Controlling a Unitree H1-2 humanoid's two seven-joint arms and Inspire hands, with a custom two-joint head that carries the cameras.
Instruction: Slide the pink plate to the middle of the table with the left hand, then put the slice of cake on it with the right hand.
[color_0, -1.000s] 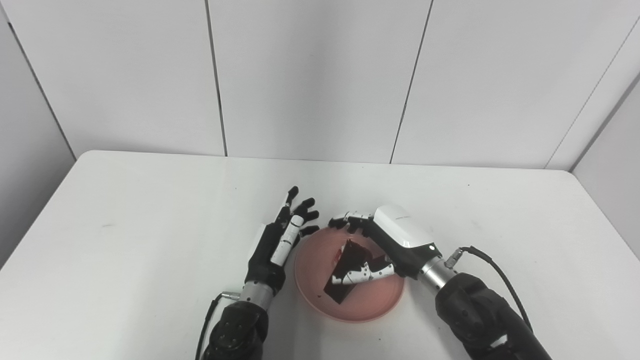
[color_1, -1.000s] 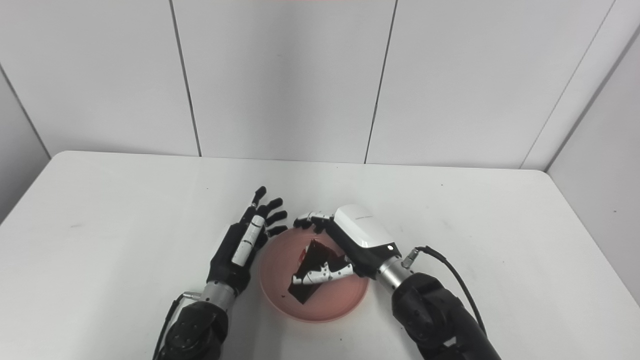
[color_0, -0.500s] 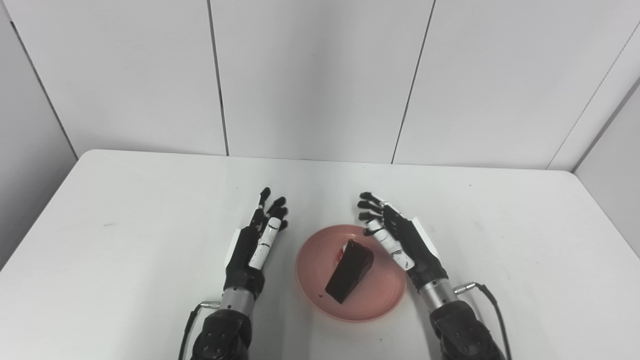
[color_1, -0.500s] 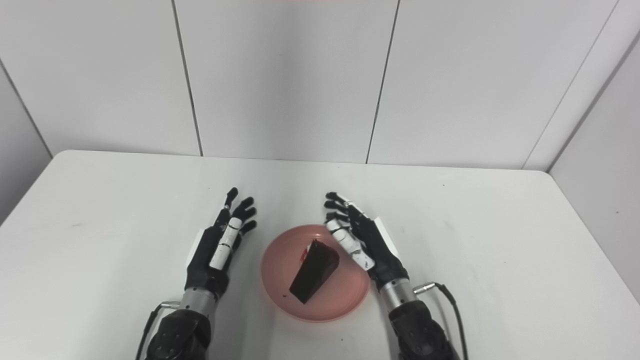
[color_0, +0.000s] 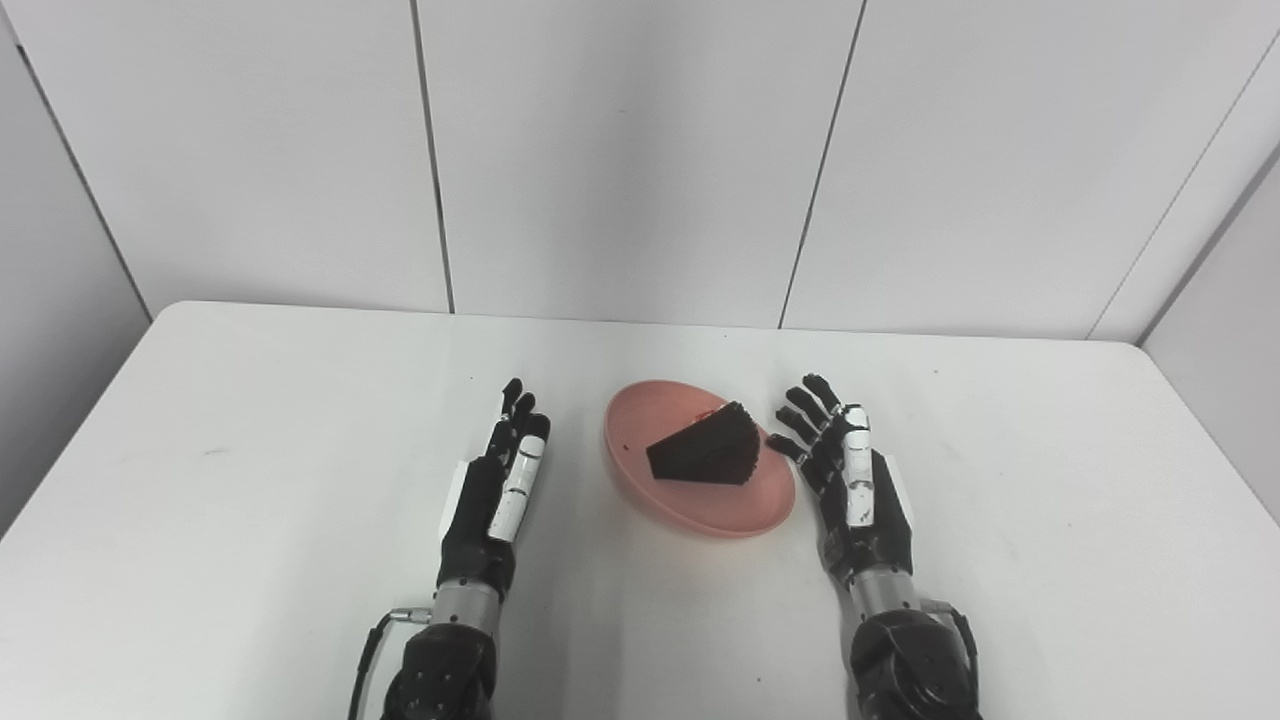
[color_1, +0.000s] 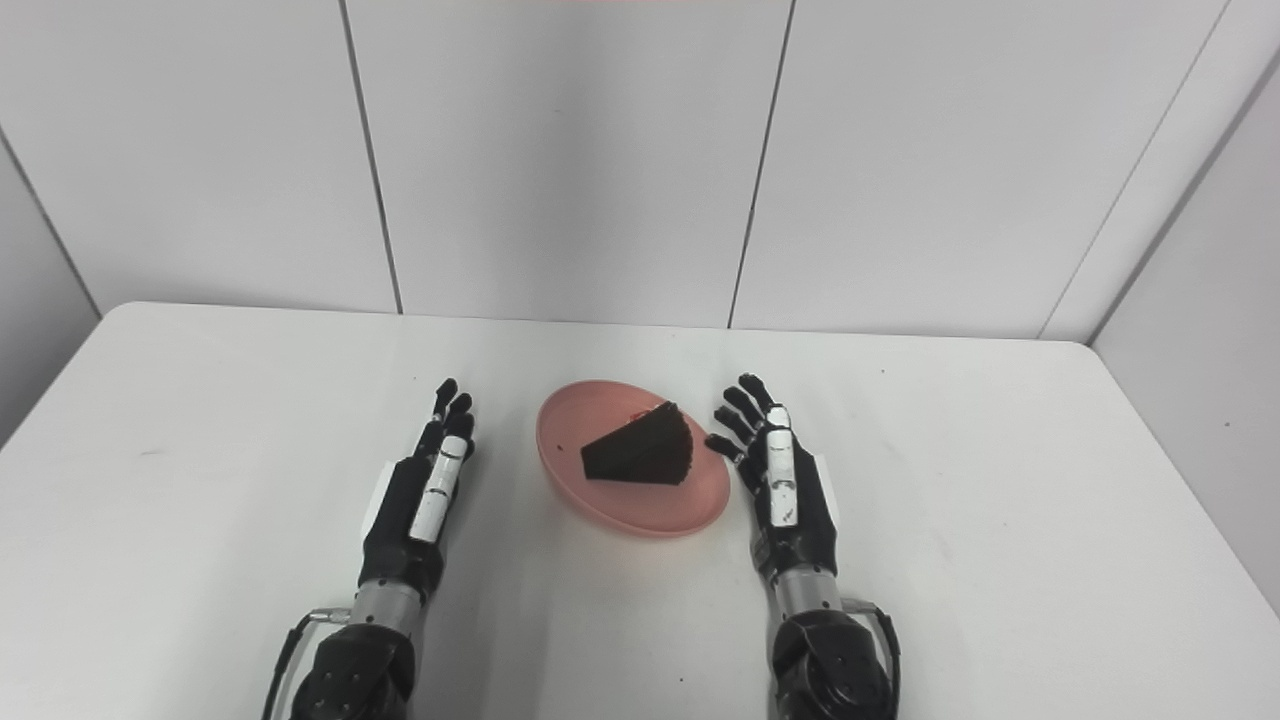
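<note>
A white table (color_0: 250, 520) is seen from above, with pale wall panels (color_0: 620, 150) behind it. A pink plate (color_0: 700, 505) is set near the middle of the table, between the two hands. A dark slice of cake (color_0: 705, 455) is laid on the plate, on its side, with its pointed end turned to the left and its wide end turned to the right. A little bit of red can be seen at the top edge of the cake. The left hand (color_0: 495, 495) is held to the left of the plate, with a strip of bare table seen between them. Its fingers are stretched out straight and kept close together, pointing away from the robot, and nothing is held in it. The right hand (color_0: 850, 485) is held just to the right of the plate. Its fingers (color_0: 800, 405) are spread apart and pointed away from the robot, and nothing is held in it either. The tips of these fingers are seen very near the right rim of the plate, but it cannot be told if the rim is touched. The cake is not touched by either hand. Both dark arms are brought in from the bottom edge, and a thin black cable (color_0: 365, 660) is seen by the left wrist.
</note>
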